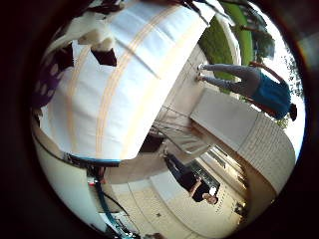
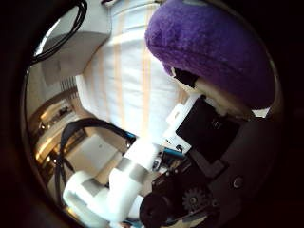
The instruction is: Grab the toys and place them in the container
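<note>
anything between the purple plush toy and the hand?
Nothing visible. In the thumb side view the fuzzy purple plush toy sits right against the white and black hand, above the white, orange-striped cloth.

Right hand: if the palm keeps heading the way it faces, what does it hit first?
Likely the purple plush toy, which sits close against the right hand; behind it lies the white striped cloth. Depth is unclear.

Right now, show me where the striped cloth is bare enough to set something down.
Free: the striped cloth is bare across its wide middle, and between the purple plush toy and the grey box. Crowded: right at the plush toy, close against the palm.
</note>
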Available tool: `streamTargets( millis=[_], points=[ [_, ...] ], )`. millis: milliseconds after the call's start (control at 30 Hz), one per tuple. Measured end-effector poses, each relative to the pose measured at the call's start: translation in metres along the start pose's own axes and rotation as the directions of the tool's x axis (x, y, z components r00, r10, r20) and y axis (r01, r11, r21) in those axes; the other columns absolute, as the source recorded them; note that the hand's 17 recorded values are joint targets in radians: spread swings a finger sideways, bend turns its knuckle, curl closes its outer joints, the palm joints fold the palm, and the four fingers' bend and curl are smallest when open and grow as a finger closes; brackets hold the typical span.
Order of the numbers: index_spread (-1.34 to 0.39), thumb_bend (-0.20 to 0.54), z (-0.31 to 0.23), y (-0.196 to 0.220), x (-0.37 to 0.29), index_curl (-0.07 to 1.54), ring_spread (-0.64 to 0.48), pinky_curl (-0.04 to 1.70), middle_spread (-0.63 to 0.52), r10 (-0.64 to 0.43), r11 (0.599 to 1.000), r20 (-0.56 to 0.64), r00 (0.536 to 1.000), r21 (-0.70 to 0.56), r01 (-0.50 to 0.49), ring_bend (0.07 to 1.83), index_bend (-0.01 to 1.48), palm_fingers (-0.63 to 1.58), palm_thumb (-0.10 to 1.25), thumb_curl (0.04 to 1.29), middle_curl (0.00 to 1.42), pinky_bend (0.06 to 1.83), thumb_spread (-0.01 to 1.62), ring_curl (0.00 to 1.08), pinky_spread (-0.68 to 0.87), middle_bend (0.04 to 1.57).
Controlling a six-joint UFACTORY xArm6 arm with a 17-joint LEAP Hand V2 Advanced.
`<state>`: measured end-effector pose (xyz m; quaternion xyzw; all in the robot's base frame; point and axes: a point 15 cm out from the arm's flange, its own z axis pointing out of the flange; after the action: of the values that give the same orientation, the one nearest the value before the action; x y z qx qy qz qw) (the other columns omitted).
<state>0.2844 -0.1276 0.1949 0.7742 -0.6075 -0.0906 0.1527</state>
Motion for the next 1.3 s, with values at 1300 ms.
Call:
streamTargets(
  millis=[1300],
  points=[
    [-0.55,-0.027,-0.232,-0.175,-0.263,0.01,0.00,0.78,-0.20,-0.325,0.899,0.184,0.928,0.365,0.243,1.25,0.95,0.37,0.85,0.54,0.98,1.36,1.21,0.75,0.25,0.80]
  ],
)
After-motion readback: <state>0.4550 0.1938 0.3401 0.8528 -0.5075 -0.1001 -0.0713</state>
